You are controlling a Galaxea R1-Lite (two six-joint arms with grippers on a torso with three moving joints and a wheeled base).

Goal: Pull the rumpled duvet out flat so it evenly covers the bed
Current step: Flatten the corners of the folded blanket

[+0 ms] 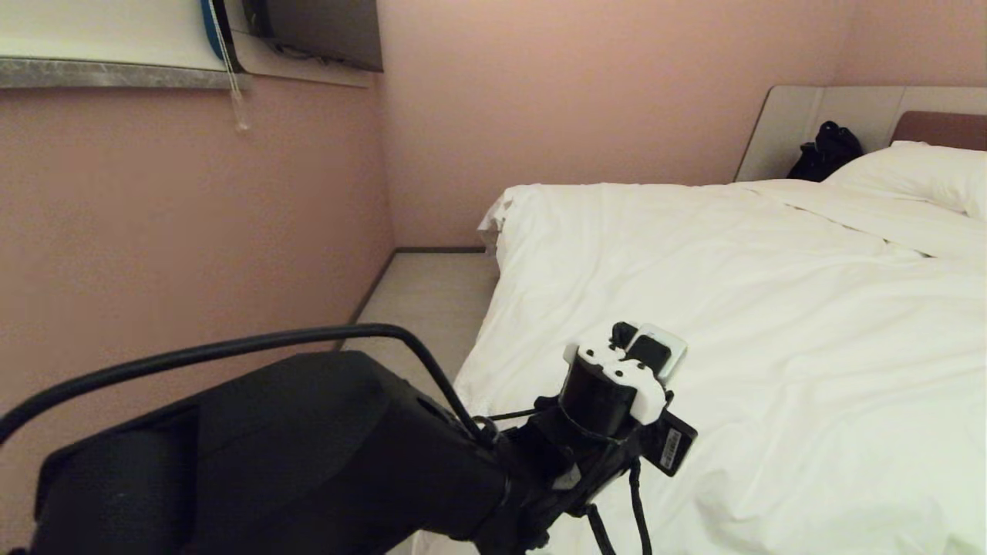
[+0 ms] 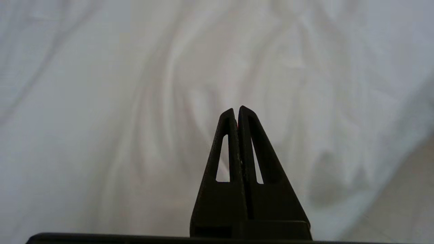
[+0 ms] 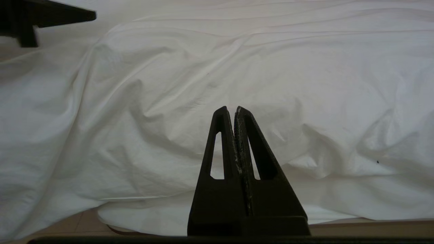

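Observation:
The white duvet lies spread over the bed with shallow wrinkles, and its near edge hangs down the side. My left arm reaches in from the lower left, its wrist above the duvet's near left part. In the left wrist view the left gripper is shut with nothing between its fingers, hanging over the wrinkled duvet. My right gripper is also shut and empty, facing the draped duvet low at the bed's side.
A pillow lies at the brown headboard, with a black bag against the pale panel beside it. A narrow strip of floor runs between the bed and the pink wall. A window sill is high on the left.

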